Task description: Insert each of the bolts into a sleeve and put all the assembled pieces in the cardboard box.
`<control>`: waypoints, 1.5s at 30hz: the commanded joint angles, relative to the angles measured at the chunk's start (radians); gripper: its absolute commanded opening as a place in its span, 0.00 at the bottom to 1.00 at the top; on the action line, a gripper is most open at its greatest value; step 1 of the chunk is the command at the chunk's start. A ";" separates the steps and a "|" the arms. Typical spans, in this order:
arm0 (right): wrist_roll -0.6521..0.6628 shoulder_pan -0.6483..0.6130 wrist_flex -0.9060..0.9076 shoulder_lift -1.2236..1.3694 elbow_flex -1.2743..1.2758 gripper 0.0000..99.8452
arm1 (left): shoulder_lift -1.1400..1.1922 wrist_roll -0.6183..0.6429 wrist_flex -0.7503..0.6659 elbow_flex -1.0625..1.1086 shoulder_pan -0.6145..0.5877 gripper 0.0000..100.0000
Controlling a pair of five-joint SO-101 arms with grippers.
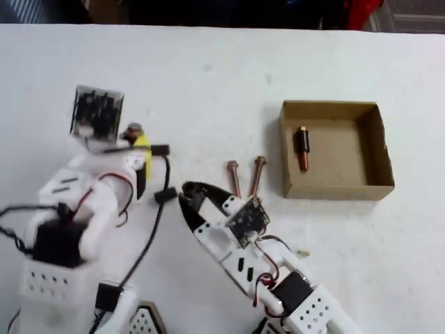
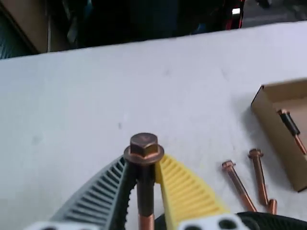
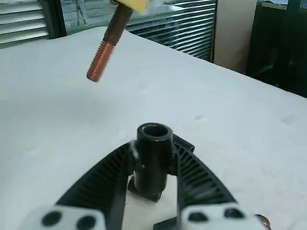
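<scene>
The left gripper was pinching a copper bolt just under its hex head. One grey and one yellow finger pressed against the shank, and the threaded end hung out below them. The right gripper was clamped on a black sleeve, holding it upright between its black ribbed fingers with the open bore facing up. From the right wrist, the bolt's threaded tip hung above the bore and well off to one side, tilted rather than in line with it, so the insertion was not yet made.

Two loose bolts lay side by side on the white table just beside the right gripper. They sat between that gripper and the cardboard box, which held one assembled piece.

The main risk looked to be misalignment. If the bolt came down at that tilt, its tip would likely catch the sleeve's rim instead of entering. The bolt was gripped only near the head, so a sideways push at the tip could swing it between the fingers. The same push could tip the sleeve or work it out of the right gripper's flexible fingers. A dropped sleeve might roll away. Any rightward shift of the right gripper could also knock the loose bolts lying just beside it.
</scene>
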 commanded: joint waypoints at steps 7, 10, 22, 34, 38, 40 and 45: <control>-0.015 0.013 -0.085 -0.012 0.011 0.02 | -0.206 0.002 -0.284 0.141 0.208 0.02; -0.015 0.013 -0.113 -0.012 0.011 0.02 | -0.245 0.002 -0.368 0.206 0.228 0.02; -0.008 0.013 -0.077 -0.010 0.011 0.02 | -0.498 0.086 -0.493 0.430 0.271 0.02; -0.006 0.013 -0.074 -0.010 0.011 0.02 | -0.676 0.083 -0.493 0.565 0.355 0.02; -0.006 0.015 -0.074 -0.010 0.011 0.02 | -0.687 0.086 -0.489 0.565 0.361 0.02; -0.006 0.015 -0.074 -0.010 0.011 0.02 | -0.687 0.086 -0.476 0.578 0.361 0.02; -0.006 0.015 -0.073 -0.010 0.011 0.02 | -0.687 0.086 -0.430 0.601 0.355 0.02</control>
